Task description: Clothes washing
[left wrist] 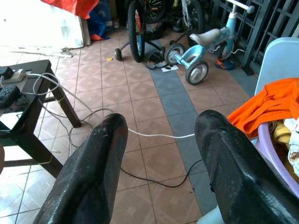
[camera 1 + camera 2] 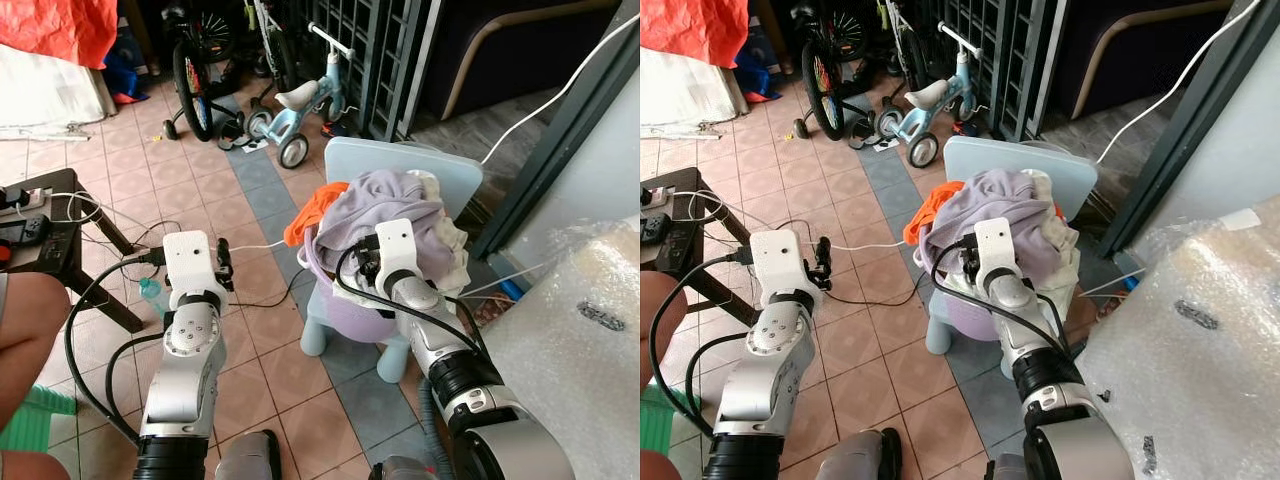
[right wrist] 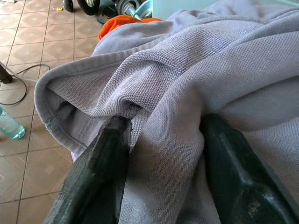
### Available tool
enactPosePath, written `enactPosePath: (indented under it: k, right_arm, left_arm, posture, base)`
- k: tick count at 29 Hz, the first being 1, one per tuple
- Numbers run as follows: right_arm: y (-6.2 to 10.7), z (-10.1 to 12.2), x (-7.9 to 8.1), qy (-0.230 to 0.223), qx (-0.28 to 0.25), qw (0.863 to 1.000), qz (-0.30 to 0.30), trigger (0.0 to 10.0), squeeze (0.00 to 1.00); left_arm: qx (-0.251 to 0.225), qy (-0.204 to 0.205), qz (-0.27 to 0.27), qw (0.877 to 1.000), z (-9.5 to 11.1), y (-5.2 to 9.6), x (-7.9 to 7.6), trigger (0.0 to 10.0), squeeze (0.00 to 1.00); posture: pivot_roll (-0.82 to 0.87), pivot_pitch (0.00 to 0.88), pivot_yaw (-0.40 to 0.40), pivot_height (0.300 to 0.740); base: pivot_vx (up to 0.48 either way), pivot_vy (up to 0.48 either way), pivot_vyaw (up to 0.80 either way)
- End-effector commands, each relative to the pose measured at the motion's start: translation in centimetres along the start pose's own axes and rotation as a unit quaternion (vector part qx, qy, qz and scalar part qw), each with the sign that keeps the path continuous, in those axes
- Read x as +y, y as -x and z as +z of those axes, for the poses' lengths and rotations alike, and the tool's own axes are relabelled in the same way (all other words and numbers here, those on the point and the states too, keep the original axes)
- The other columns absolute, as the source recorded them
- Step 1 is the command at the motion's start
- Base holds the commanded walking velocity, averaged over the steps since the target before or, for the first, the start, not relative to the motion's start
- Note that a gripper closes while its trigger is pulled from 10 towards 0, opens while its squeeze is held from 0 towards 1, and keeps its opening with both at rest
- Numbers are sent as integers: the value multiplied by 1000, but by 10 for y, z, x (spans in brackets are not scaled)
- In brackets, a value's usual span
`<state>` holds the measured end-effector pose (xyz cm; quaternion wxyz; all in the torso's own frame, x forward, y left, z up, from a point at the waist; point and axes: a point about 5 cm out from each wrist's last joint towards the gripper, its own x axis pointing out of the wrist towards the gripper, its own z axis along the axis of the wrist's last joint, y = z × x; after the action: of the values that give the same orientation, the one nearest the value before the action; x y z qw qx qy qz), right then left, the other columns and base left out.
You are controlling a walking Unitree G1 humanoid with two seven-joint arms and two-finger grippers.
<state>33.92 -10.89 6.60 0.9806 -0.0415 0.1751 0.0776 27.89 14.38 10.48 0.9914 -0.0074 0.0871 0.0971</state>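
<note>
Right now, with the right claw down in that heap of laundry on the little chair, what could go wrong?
The right claw straddles only a fold of the lilac shirt with its fingers apart, so closing may pinch a thin ridge that slips out. The purple basin sits piled high on a small blue chair; a pull could tip it or drag the orange garment onto the floor. Cables cross the tiles beside the chair, a snag risk for dropped clothes.

1 chair (image 2: 455,175), 1 basin (image 2: 350,315), 2 bicycles (image 2: 300,105).
</note>
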Motion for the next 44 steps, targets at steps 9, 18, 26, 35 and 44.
enactPosePath:
  k: [9, 18, 26, 35, 44]
  right_arm:
    - [-2, -6, -10, -50, 11, 998, -22, 0, 0]
    - [-6, 11, 1, -110, -27, 993, 12, 0, 0]
    - [-6, 11, 1, -110, -27, 993, 12, 0, 0]
    - [-6, 11, 1, -110, -27, 993, 12, 0, 0]
    - [-6, 11, 1, -110, -27, 993, 12, 0, 0]
  left_arm:
    - [9, 5, 0, 1000, -3, 1, -4, 10000, 0]
    - [6, 5, 2, 1000, -2, 0, -5, 10000, 0]
    - [6, 5, 2, 1000, -2, 0, -5, 10000, 0]
    - [6, 5, 2, 1000, -2, 0, -5, 10000, 0]
    - [6, 5, 2, 1000, -2, 0, -5, 10000, 0]
  posture:
    - [16, 90, 14, 740]
    - [21, 86, 11, 740]
    - [21, 86, 11, 740]
    - [21, 86, 11, 740]
    - [21, 86, 11, 740]
  base:
    - [0, 0, 0]
    - [0, 0, 0]
    - [0, 0, 0]
    - [0, 0, 0]
    - [0, 0, 0]
